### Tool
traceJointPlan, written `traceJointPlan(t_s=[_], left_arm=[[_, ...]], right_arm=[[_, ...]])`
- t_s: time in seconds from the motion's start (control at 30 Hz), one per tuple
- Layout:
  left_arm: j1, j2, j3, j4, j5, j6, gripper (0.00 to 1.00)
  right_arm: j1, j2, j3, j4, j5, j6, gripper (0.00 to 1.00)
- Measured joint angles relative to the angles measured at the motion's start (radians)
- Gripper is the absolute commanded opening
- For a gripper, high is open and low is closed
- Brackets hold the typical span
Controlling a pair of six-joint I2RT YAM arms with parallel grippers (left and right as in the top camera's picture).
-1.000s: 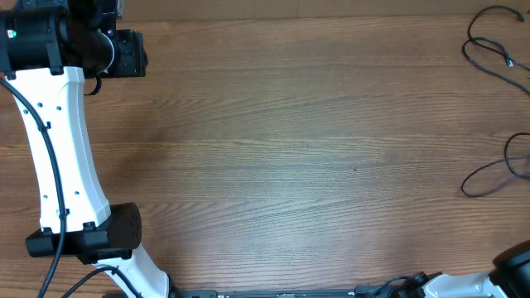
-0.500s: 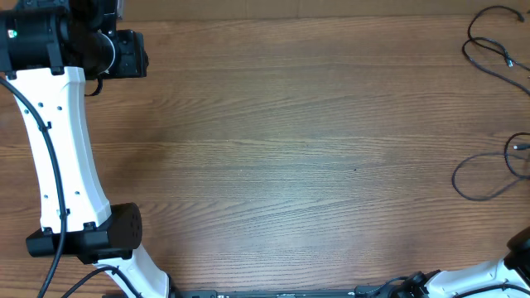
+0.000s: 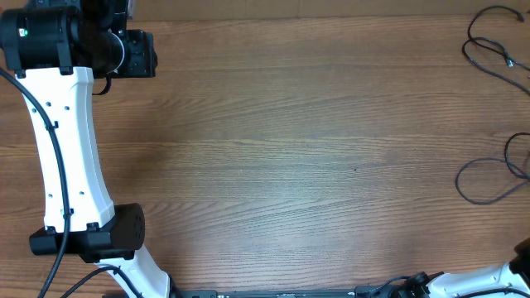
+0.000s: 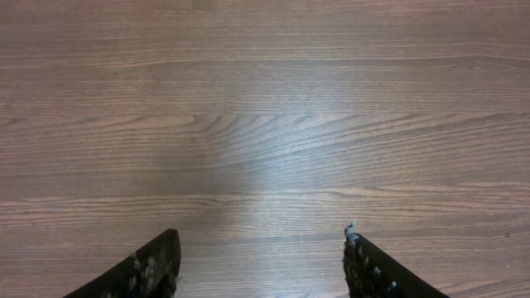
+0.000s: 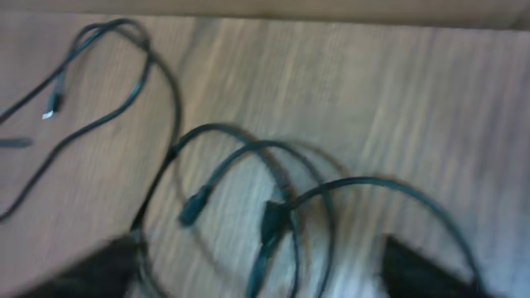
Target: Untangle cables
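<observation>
The cables show in the overhead view as thin black loops at the table's right edge, one loop (image 3: 487, 48) at the far right corner and another (image 3: 484, 189) lower down. The blurred right wrist view has the cables (image 5: 248, 161) lying in crossing loops on the wood, with a dark plug (image 5: 273, 219) and a small plug end (image 5: 51, 108). My right gripper (image 5: 261, 273) stands open above them, its fingers (image 5: 414, 265) wide apart and holding nothing. Far over at the table's left, my left gripper (image 4: 261, 269) is open over bare wood, with no cable near it.
The left arm (image 3: 66, 141) runs up the left side of the wooden table (image 3: 290, 149), with its thicker black cord beside it. Only a bit of the right arm (image 3: 517, 269) shows at the bottom right corner. The table's back edge runs along the top.
The lower cable loop at the right edge has shifted and now lies loose. The right arm has reached down toward the cables at the right edge. The left arm's head has nudged right.
</observation>
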Motion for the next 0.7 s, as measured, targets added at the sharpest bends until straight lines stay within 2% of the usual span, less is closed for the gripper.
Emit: traceJointPlan(t_s=[0.17, 0.3, 0.43, 0.57, 0.7], left_arm=[[0.000, 0.000, 0.000, 0.011, 0.000, 0.000, 0.63], [0.000, 0.000, 0.000, 0.061, 0.001, 0.000, 0.66], [-0.009, 0.000, 0.000, 0.220, 0.011, -0.004, 0.76], [-0.053, 0.002, 0.019, 0.435, 0.032, -0.028, 0.83], [-0.129, 0.002, 0.074, 0.623, 0.032, -0.038, 0.88]], right_arm=[[0.032, -0.005, 0.000, -0.024, -0.149, -0.052, 1.00], [0.132, -0.086, 0.001, -0.027, -0.223, -0.086, 1.00], [0.351, -0.290, 0.051, -0.029, -0.260, -0.118, 1.00], [0.667, -0.488, 0.201, -0.010, -0.245, -0.143, 1.00], [0.903, -0.592, 0.293, 0.015, -0.183, -0.156, 1.00]])
